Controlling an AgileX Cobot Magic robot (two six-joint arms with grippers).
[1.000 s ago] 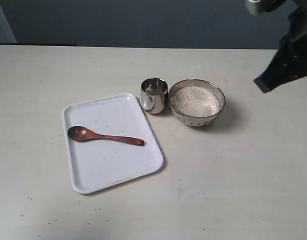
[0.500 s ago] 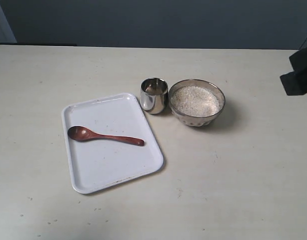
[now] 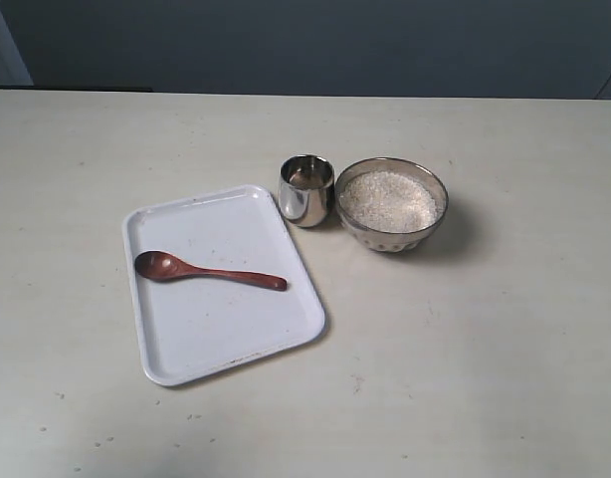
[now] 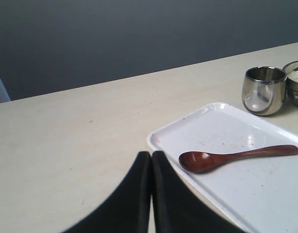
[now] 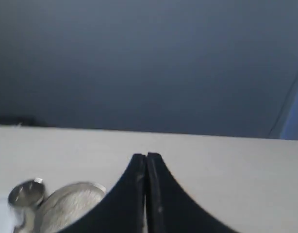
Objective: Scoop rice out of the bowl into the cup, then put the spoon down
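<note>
Left gripper (image 4: 151, 155): jaws pressed together, empty, above the counter (image 3: 485, 349) by the white tray's (image 3: 236, 334) left side. Spoon (image 3: 211, 270) lies flat on the tray, scoop end left, handle right. Cup (image 3: 306, 189) stands upright at the tray's far right corner. Bowl (image 3: 390, 239) sits just right of it, full of rice (image 3: 388, 200). Right gripper (image 5: 145, 156): jaws closed, empty, off to the bowl's right.

my left gripper (image 4: 151, 155): matte black, smooth, wide at base, curving narrow to blunt ends | my right gripper (image 5: 146, 156): same black shape, faint grey sheen
</note>
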